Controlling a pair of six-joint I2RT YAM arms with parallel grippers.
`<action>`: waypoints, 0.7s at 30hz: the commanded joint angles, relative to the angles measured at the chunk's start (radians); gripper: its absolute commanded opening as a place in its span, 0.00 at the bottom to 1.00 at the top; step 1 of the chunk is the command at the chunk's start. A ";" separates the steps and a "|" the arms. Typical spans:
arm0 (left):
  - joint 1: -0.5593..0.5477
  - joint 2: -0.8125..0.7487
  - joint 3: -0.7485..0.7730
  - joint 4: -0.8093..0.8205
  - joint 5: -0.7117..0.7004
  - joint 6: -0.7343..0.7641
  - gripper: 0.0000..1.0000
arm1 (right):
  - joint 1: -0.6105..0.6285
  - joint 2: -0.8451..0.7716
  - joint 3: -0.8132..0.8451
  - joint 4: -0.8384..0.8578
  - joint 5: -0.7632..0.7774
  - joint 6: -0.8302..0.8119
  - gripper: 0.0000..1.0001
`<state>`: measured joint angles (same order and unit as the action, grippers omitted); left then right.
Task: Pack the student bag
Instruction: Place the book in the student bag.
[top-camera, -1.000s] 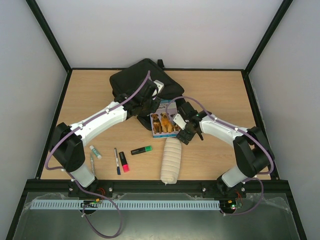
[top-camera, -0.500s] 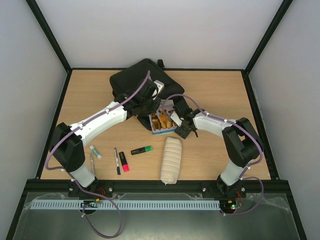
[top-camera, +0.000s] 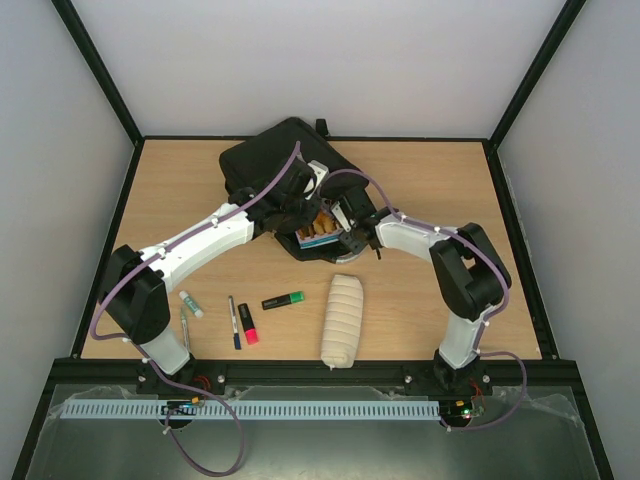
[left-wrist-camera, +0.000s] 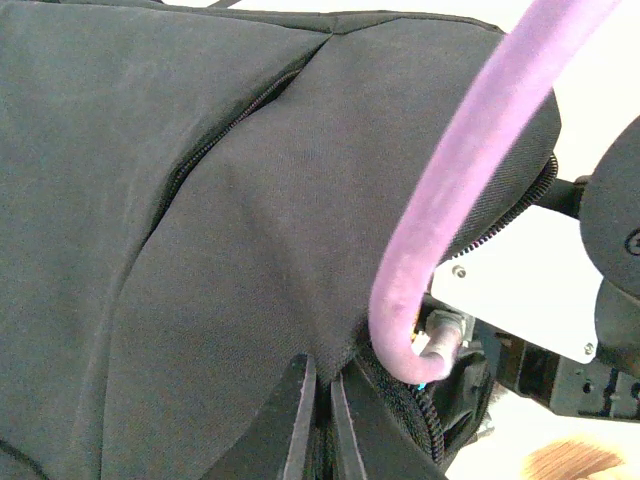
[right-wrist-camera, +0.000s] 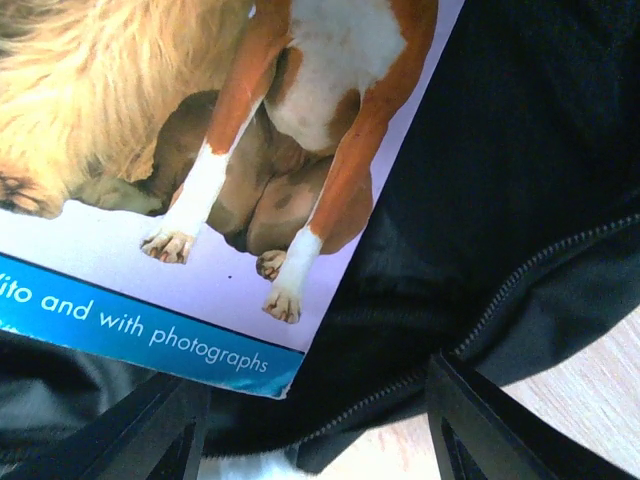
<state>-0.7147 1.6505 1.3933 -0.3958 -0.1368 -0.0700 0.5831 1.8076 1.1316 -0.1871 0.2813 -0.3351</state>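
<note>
Lying at the far middle of the table (top-camera: 450, 180), the black woven student bag (top-camera: 262, 160) is pinched at its mouth by the clamped left end effector (left-wrist-camera: 322, 425). A glossy dog book (right-wrist-camera: 200, 150) is seemingly half inside, beside the right end effector (right-wrist-camera: 310, 440), its jaws parted and empty. A cream roll (top-camera: 340, 320) and pens (top-camera: 284, 299) are not yet packed.

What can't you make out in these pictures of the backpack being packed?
Overhead view: how far the book sits inside the backpack; the left arm and right arm cover it.
Right wrist view: the book's title, cut off by the frame edges.
Left wrist view: the backpack's inside, hidden by its own fabric and the purple cable.
Overhead view: the green marker's label, too small to read.
</note>
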 joint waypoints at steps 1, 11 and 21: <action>-0.005 -0.039 0.014 0.047 0.033 0.000 0.02 | 0.003 0.008 -0.011 0.093 0.051 0.019 0.59; -0.005 -0.035 0.017 0.046 0.032 0.001 0.03 | 0.003 -0.185 -0.186 0.060 -0.143 -0.136 0.41; -0.005 -0.035 0.015 0.045 0.034 -0.001 0.02 | 0.006 -0.166 -0.192 0.123 -0.242 -0.154 0.03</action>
<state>-0.7147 1.6505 1.3933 -0.3962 -0.1326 -0.0704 0.5831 1.6249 0.9352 -0.0994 0.0956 -0.4747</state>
